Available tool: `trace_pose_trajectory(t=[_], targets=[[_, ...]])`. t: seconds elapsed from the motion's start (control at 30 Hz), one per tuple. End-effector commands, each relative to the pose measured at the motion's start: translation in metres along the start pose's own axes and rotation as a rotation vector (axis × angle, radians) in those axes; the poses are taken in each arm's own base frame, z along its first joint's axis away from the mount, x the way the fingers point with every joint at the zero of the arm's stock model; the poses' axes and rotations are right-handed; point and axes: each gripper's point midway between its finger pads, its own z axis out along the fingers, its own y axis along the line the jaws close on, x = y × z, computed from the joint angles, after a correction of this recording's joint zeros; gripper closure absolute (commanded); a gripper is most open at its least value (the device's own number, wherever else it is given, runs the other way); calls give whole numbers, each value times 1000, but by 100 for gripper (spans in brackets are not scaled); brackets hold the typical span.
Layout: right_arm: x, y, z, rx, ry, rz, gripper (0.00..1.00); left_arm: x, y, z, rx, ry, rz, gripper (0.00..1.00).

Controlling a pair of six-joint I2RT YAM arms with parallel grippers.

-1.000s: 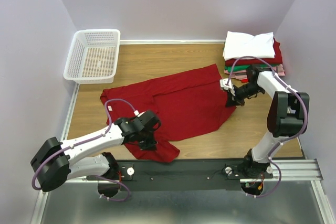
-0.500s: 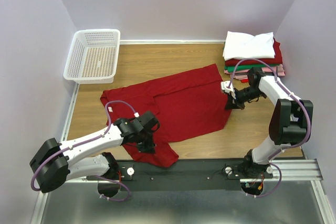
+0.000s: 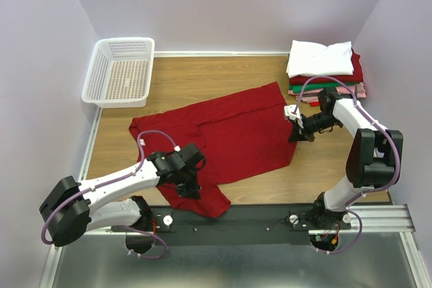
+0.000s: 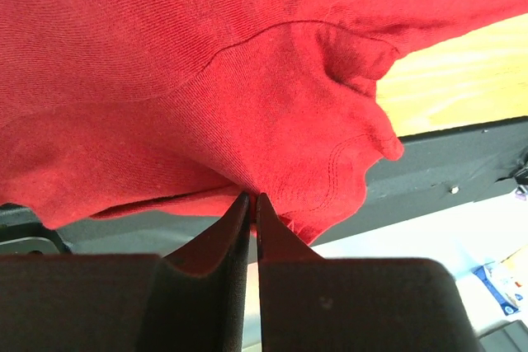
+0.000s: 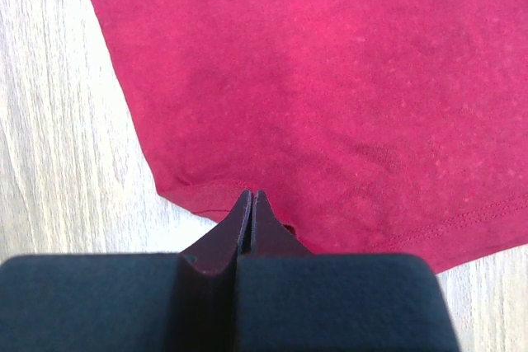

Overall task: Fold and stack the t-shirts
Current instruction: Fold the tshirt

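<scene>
Since a second ago my right pincer (image 3: 295,131) has barely moved its shirt corner; it stays clamped on the hem; my left pincer (image 3: 190,187), cracked a sliver, pinches the near sleeve; the one dark red t-shirt (image 3: 233,133) lies between both arms, long axis slanting toward the one folded stack (image 3: 324,69) on the worktop (image 3: 202,75).
</scene>
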Motion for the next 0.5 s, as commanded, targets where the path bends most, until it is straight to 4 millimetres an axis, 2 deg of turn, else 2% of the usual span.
trace_pose_trajectory(t=[0.0,0.3,0.33,0.4,0.47], targets=[[-11,3,0,9,-45,-9,100,8,2,2,1,51,21,87],[-10,4,2,2,-51,-8,100,2,-4,-6,-10,29,35,87],[-11,4,2,2,-53,-7,99,2,-4,-7,-10,31,35,89],[-10,4,2,0,-54,-5,99,2,-6,-9,-1,29,39,100],[-11,5,2,0,-56,-6,100,2,-8,-10,7,29,42,100]])
